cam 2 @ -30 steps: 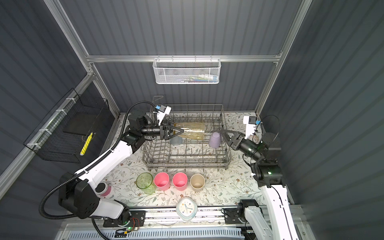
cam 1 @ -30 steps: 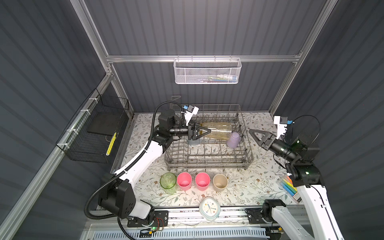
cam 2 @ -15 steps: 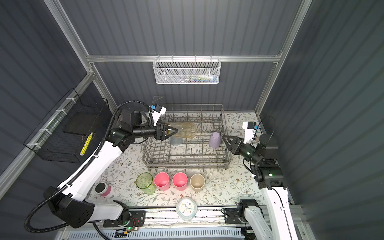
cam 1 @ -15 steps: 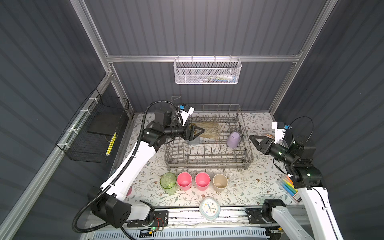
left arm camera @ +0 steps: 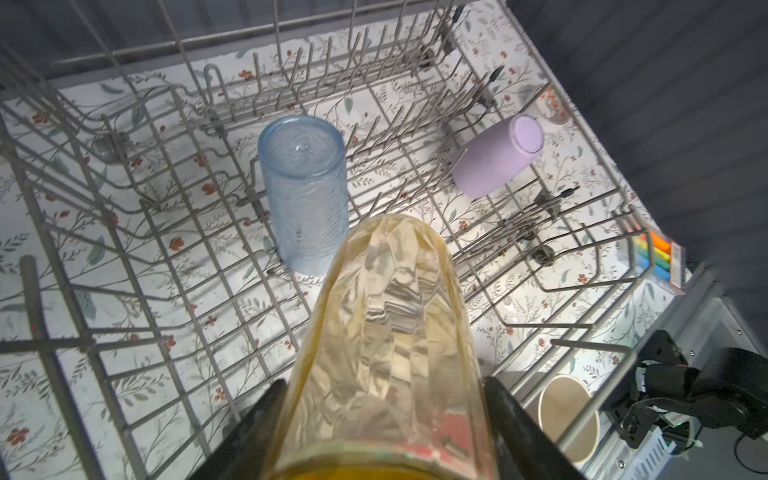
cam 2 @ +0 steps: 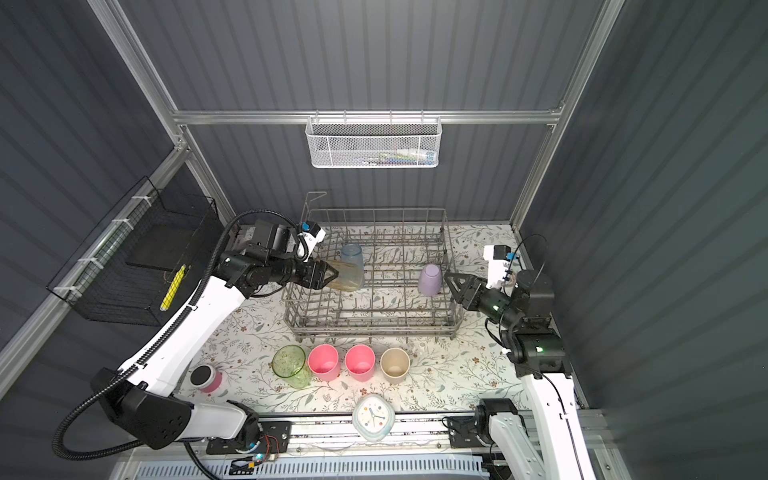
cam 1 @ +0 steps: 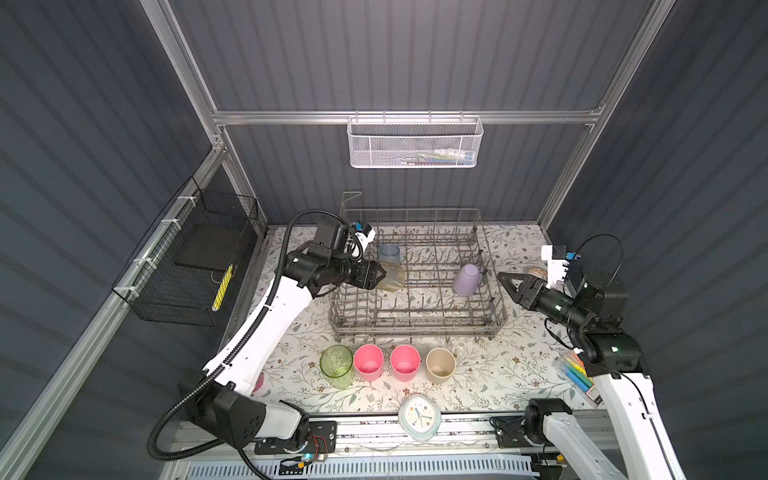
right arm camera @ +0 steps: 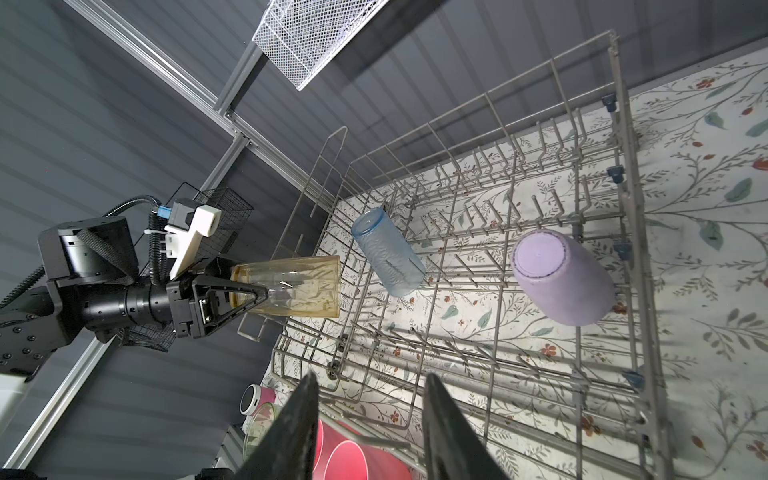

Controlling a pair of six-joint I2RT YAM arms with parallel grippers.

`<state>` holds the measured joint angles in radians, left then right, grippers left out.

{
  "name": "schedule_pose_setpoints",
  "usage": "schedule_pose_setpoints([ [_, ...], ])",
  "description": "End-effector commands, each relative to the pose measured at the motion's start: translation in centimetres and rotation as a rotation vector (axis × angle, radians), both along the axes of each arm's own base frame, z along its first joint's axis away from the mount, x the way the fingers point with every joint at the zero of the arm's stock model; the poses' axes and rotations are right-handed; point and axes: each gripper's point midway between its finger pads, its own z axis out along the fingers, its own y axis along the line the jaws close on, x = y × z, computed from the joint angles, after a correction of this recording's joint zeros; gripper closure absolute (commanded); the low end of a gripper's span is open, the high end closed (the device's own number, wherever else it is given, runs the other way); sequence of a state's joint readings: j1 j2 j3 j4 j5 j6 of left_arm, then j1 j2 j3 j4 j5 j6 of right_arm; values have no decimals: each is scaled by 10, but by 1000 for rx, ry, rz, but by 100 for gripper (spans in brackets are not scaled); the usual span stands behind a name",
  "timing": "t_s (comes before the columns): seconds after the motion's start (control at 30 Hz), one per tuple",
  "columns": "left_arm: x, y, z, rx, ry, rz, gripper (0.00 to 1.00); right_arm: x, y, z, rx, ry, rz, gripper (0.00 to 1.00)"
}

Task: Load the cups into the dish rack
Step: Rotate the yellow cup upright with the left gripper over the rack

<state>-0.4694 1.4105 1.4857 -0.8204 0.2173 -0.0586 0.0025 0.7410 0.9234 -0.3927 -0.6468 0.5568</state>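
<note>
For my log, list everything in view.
dish rack: one, grey, table's middle
blue cup, lavender cup: two, inside rack
yellow cup: one, held at rack's left rim
green cup, pink cups, beige cup: four, row before rack
clock: one, white, front edge
jar: one, pink, front left
markers: one pack, multicoloured, right edge
white basket: one, back wall
black basket: one, left wall
left gripper: black, shut on yellow cup
right gripper: black, open, right of rack

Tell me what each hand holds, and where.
Left hand clamps the yellow cup across its sides at one end, cup tilted with its far end down. Right hand holds nothing.
</note>
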Motion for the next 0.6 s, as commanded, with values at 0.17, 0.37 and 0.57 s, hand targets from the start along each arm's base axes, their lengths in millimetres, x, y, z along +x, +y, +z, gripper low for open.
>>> schedule_pose_setpoints([
  [0.17, 2, 13, -15, 98, 42, 18, 70, 3, 0, -2, -2, -12, 4, 57],
  [0.37, 1, 12, -25, 113, 75, 10, 69, 5, 0, -6, 0, -4, 3, 57],
  [0.57, 1, 5, -34, 94, 111, -14, 69, 8, 1, -10, 6, 6, 7, 57],
])
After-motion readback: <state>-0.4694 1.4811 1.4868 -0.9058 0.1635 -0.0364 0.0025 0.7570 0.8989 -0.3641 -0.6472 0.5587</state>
